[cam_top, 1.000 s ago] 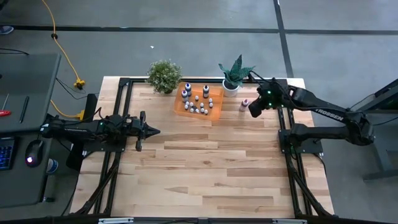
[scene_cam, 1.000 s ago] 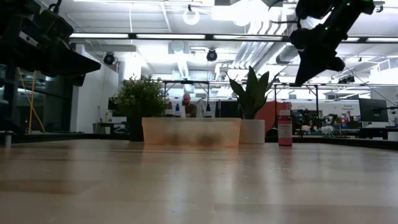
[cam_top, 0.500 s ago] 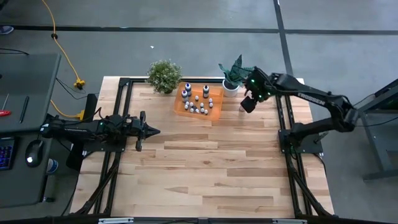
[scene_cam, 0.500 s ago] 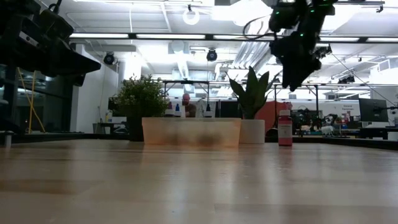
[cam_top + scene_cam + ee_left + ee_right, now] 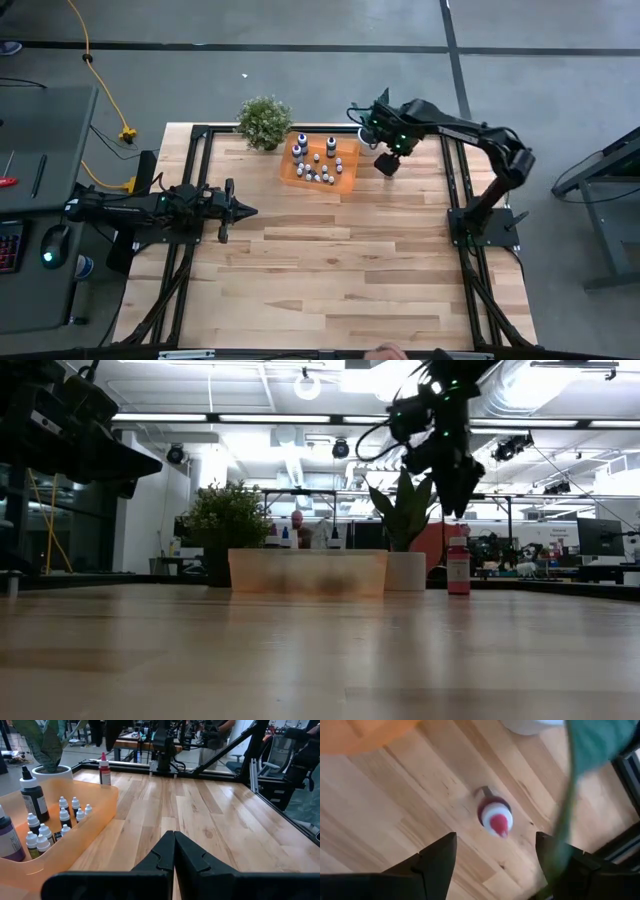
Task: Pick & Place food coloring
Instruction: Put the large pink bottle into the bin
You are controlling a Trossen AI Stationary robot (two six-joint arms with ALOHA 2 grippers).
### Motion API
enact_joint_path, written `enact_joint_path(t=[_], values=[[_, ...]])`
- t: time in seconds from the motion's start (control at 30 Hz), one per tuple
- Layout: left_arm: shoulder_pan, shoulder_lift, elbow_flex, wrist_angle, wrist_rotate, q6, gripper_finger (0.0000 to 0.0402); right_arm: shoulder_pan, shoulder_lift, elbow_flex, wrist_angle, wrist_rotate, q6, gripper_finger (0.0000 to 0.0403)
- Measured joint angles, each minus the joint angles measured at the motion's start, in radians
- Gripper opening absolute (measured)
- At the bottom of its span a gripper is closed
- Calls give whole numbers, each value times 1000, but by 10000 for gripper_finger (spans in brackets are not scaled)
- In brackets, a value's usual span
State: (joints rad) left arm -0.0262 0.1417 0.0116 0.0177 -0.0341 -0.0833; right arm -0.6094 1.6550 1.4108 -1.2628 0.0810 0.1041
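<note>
A small red food coloring bottle (image 5: 495,818) stands upright on the wood near the table's far edge, also showing in the low view (image 5: 458,566). My right gripper (image 5: 495,842) hangs open above it, fingers pointing down and touching nothing (image 5: 450,495). In the high view the gripper (image 5: 385,164) covers the bottle. Several more food coloring bottles (image 5: 318,160) stand in an orange tray (image 5: 345,178) to its left. My left gripper (image 5: 250,211) waits shut at the table's left side.
A bushy potted plant (image 5: 264,122) stands left of the tray. A spiky-leaved plant in a white pot (image 5: 376,122) stands right beside my right gripper, one leaf (image 5: 570,795) crossing its wrist view. Black frame rails (image 5: 455,180) run along the table's sides. Bare wood fills the near half.
My right gripper has swung toward the table's left edge and come slightly lower, from beside the red bottle to a place right above it. The bottle has stayed where it was.
</note>
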Motion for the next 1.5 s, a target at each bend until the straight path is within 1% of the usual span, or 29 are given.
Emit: enact_joint_path(t=[0.17, 0.4, 0.53, 0.8, 1.2, 1.33, 1.5], values=[[0, 0, 0, 0, 0, 0, 0, -5, 79, 32, -38, 47, 45, 260], [0, 0, 0, 0, 0, 0, 0, -11, 125, 32, -42, 41, 89, 260], [0, 0, 0, 0, 0, 0, 0, -13, 125, 12, -17, 13, 123, 259], [0, 0, 0, 0, 0, 0, 0, -16, 123, -71, 61, 14, 151, 259], [0, 0, 0, 0, 0, 0, 0, -17, 122, -72, 115, 21, 187, 259], [0, 0, 0, 0, 0, 0, 0, -17, 122, -72, 102, 21, 187, 247], [0, 0, 0, 0, 0, 0, 0, -17, 122, -72, 94, 22, 188, 209]])
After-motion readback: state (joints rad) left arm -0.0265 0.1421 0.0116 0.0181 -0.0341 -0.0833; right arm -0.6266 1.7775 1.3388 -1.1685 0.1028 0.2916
